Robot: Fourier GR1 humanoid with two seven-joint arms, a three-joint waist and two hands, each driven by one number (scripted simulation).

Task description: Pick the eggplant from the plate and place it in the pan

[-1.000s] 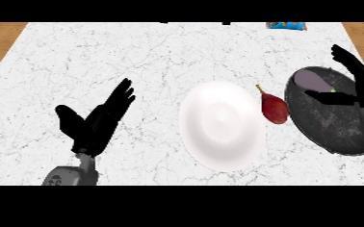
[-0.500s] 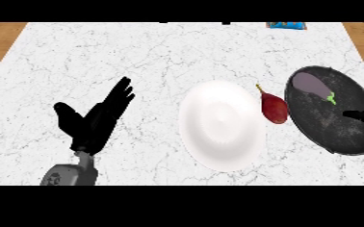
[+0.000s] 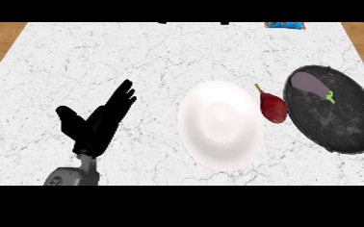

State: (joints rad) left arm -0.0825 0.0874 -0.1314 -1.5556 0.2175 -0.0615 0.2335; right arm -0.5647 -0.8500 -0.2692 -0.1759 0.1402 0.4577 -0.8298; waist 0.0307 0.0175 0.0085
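A pale purple eggplant (image 3: 311, 83) with a green stem lies inside the dark pan (image 3: 334, 125), near its far rim at the right of the counter. The white plate (image 3: 220, 124) sits in the middle with nothing on it. My left hand (image 3: 99, 120) rests open at the lower left, fingers straight and pointing up and to the right, well apart from the plate. My right hand does not show in the head view.
A dark red, pear-shaped fruit (image 3: 272, 107) with a thin stem lies on the counter between the plate and the pan. A blue and orange object (image 3: 286, 25) sits at the counter's far edge.
My right hand, which was over the pan one second ago, has drawn out of view. The eggplant now lies uncovered in the pan. The left hand has not moved.
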